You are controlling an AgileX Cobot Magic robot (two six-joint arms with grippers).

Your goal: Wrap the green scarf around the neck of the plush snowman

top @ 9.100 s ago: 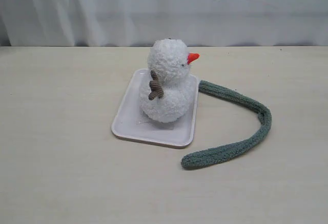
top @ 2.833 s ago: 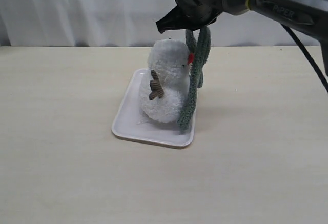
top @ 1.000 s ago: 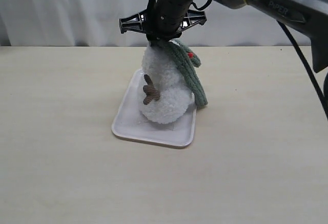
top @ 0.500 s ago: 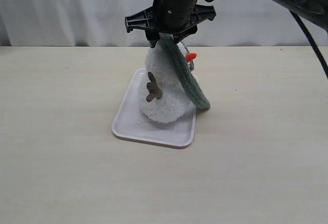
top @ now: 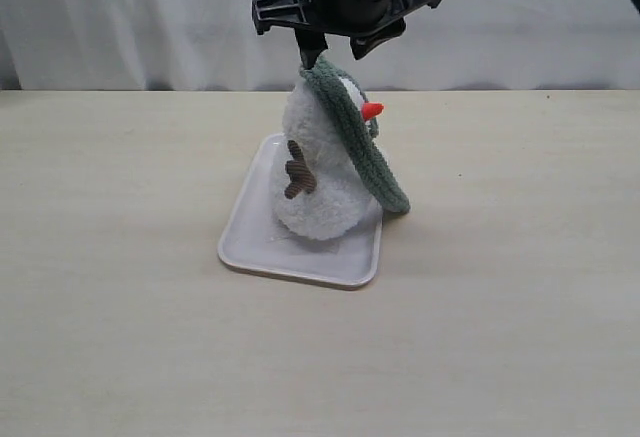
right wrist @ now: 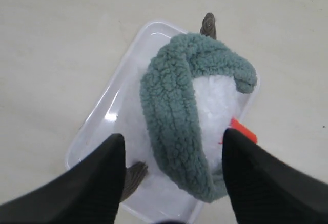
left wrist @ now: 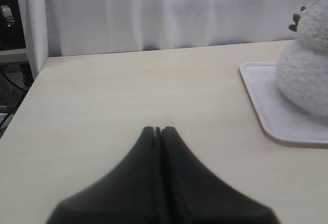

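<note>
The pale wooden tabletop [top: 120,307] carries a white rectangular tray [top: 250,237] near its middle, in front of a white curtain. The plush snowman [top: 320,187] stands upright on that tray. The green scarf [top: 365,152] is draped over the top of its head, not down in the neck crease. One length slants down the side with the nose, and its rounded end rests at the tray's right edge. From the right wrist view the scarf [right wrist: 174,126] bends in a loop across the white head.

Straight above the head hangs the right end effector [top: 336,54], its fingers spread wide and pinching nothing, with the scarf's top between them. The left end effector [left wrist: 159,130] is held well above the bare tabletop, well apart from the tray, its fingers pressed together.

The orange nose [top: 372,110] pokes out just past the scarf, and one brown twig arm [top: 297,170] shows on the body.
</note>
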